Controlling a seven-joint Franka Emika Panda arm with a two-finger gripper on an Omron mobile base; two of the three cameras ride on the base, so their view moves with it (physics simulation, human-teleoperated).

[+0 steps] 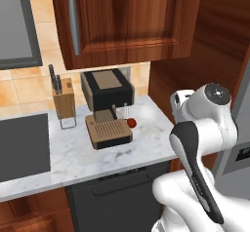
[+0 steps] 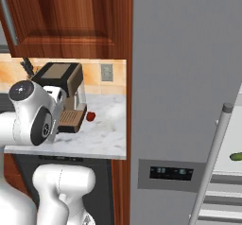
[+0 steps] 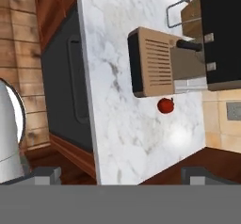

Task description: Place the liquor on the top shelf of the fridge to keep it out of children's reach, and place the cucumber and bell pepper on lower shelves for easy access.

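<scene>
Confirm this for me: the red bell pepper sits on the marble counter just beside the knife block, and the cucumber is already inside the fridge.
Not quite. The bell pepper sits on the marble counter beside the coffee machine, not the knife block, which stands on the machine's far side; the left base view shows this. The cucumber does lie inside the fridge.

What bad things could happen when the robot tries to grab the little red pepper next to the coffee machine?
1. The bell pepper is small and round, so it might roll across the marble counter if the open jaws nudge it.
2. It sits right beside the coffee machine, so a finger could bump the machine's base.
3. The fridge door stands open close by on the right; the arm might knock it when swinging over.
</scene>
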